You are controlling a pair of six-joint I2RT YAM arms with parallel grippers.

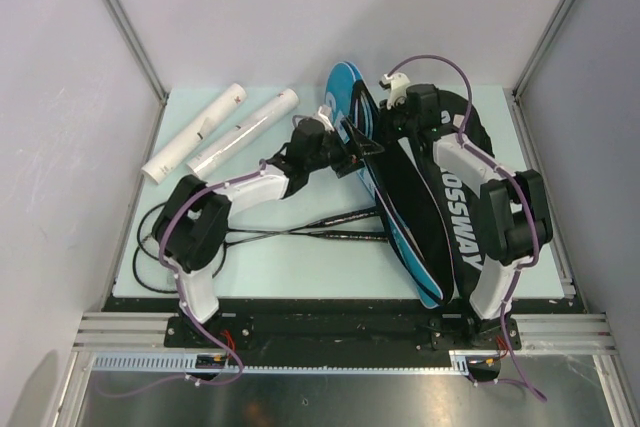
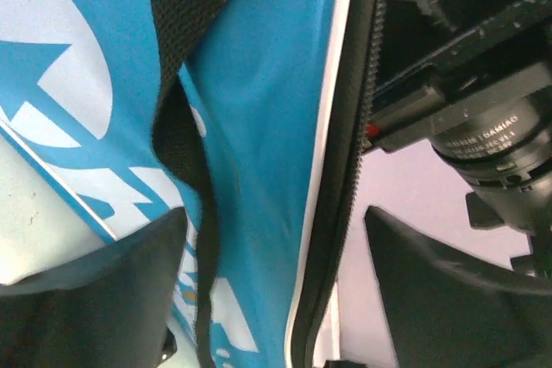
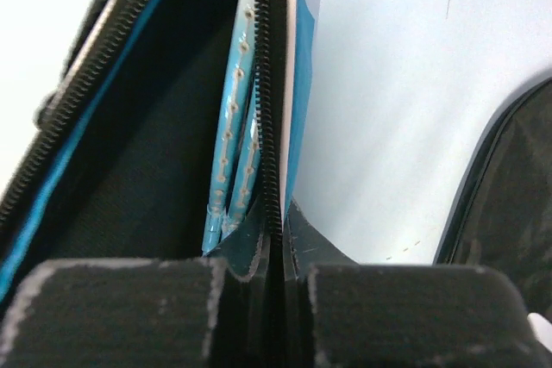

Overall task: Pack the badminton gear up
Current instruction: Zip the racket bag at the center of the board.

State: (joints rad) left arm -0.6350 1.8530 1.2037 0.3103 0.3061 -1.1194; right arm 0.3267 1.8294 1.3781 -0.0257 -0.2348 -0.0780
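The blue-black bag (image 1: 405, 207) lies lengthwise right of centre, its zip open. My right gripper (image 1: 393, 97) at the bag's far end is shut on the zipper edge (image 3: 274, 127); in the right wrist view the right gripper (image 3: 278, 247) pinches it. Beside that edge, inside the bag, sit two blue hole-lined rims (image 3: 231, 135), like racket frames. My left gripper (image 1: 345, 145) stands open at the bag's left side; in the left wrist view the left gripper (image 2: 276, 299) straddles the blue flap (image 2: 259, 127) without clamping it. Two racket shafts (image 1: 300, 234) run from the left arm to the bag. Two white tubes (image 1: 215, 132) lie far left.
A black webbing strap (image 2: 177, 84) hangs over the blue flap. Purple cables (image 1: 165, 232) loop round the left arm. Metal posts and grey walls close in the table at the back and sides. A rail (image 1: 340, 327) runs along the near edge.
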